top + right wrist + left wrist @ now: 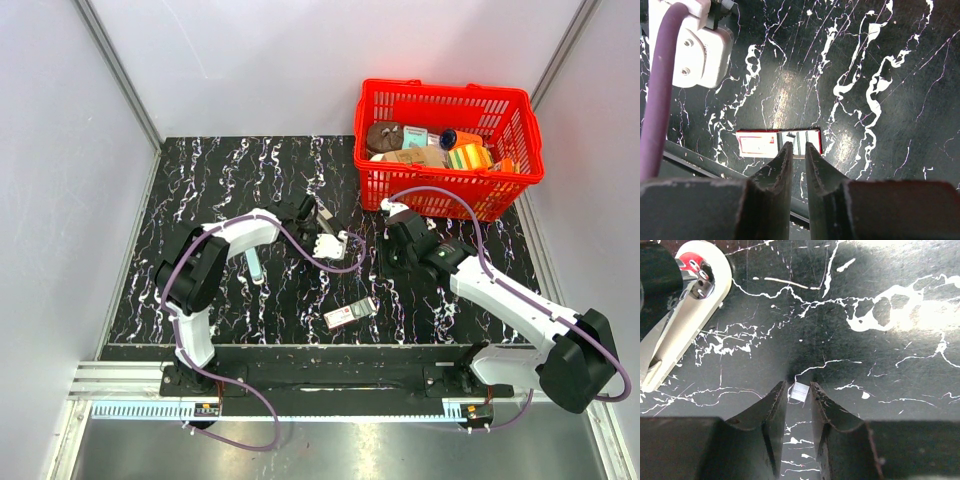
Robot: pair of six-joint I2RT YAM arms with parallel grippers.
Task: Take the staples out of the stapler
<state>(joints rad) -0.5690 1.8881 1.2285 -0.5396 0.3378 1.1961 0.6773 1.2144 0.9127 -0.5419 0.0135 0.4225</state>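
The stapler (312,212) lies on the black marble table (230,180) just behind my left wrist, black with a silvery arm raised; the left wrist view shows it at the upper left. My left gripper (348,240) is near the table's middle. In the left wrist view, the left gripper (799,386) has its jaws close together around a small silvery strip of staples (800,391) at the tips, low over the table. My right gripper (392,250) sits right of it. In the right wrist view, the right gripper (797,146) has its jaws nearly together and is empty.
A flat red-white box (350,313) lies near the front edge, and in the right wrist view it (760,142) is beyond my fingertips. A pale blue-white stick (255,266) lies left. A red basket (450,195) of items stands back right. My arms are close together.
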